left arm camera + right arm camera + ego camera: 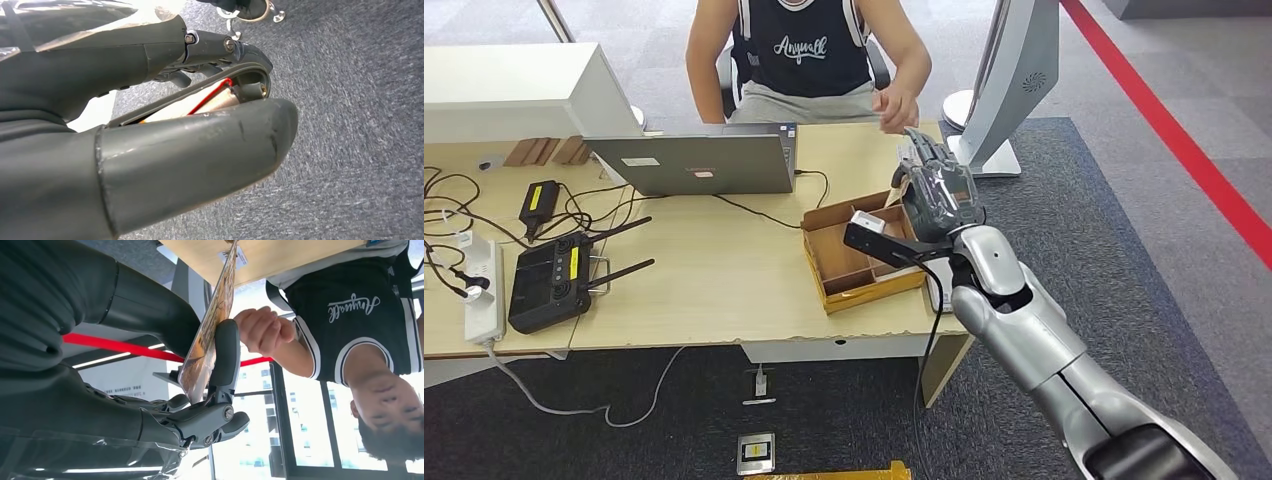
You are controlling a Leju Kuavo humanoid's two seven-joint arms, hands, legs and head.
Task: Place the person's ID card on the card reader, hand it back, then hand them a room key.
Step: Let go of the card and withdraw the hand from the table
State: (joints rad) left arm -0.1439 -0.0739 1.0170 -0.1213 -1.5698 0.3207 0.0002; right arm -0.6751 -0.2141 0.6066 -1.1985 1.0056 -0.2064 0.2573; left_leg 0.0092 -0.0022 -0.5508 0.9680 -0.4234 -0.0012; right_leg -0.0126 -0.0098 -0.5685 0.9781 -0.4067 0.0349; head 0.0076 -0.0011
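Looking over the wooden bench [724,280], we see a laptop [694,165], a black controller [549,285] with antennas, a power strip [482,290] and an open cardboard box [859,255] with compartments near the right edge. A person [809,55] sits behind the bench, and the person's hand [894,105] is lifted toward us.

We judge that we are in a handing-over step. Our right hand [939,195] is raised above the box and stretched toward the person, and in the right wrist view it grasps a thin card [210,335] between the thumb and the fingers [225,355]; the card stands on its edge, pointing to the person's fist, which is near but not touching it. We cannot tell if this card is the ID card or the room key, and we cannot pick out a card reader with certainty, so the amount of work left is not clear. The person has not yet taken the card.

Our left hand [190,145] hangs down over the grey carpet [350,125]; its fingers are stretched out, but we cannot tell if they hold something.
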